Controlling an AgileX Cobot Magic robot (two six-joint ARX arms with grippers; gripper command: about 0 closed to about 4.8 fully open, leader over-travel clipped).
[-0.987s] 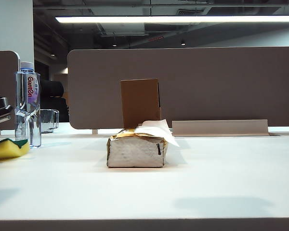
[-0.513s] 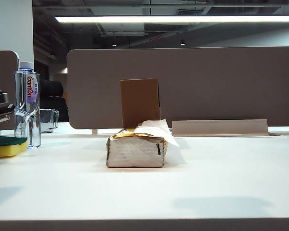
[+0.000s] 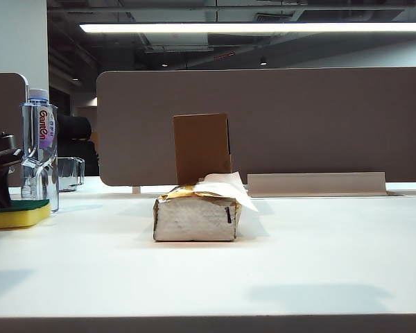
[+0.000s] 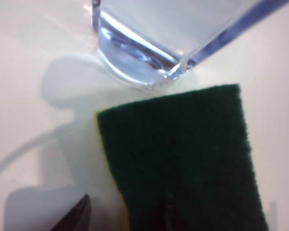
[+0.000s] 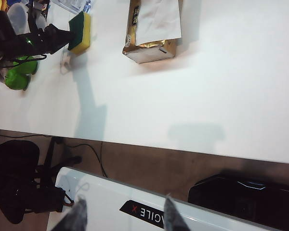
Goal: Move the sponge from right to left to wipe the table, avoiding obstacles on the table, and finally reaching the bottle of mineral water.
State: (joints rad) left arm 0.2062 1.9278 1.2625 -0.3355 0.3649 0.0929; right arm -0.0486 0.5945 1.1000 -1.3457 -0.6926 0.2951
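On the white table (image 3: 215, 277), the sponge (image 3: 14, 214) lies beside the water bottle (image 3: 40, 149). Our left gripper (image 4: 123, 211) stands spread, apparently letting go; next we retract. The right gripper (image 5: 123, 214) hangs spread, high above.

A long ceiling strip light (image 3: 256, 28) glows overexposed above a dark room, while the white tabletop (image 3: 298, 257) reads bright, with soft grey shadows near its front edge. The left wrist view is close and blurred: the bottle (image 4: 149, 43) base glints with glare, and the sponge (image 4: 183, 159) looks fuzzy. The right wrist view is sharper, with soft arm shadows on the tabletop.
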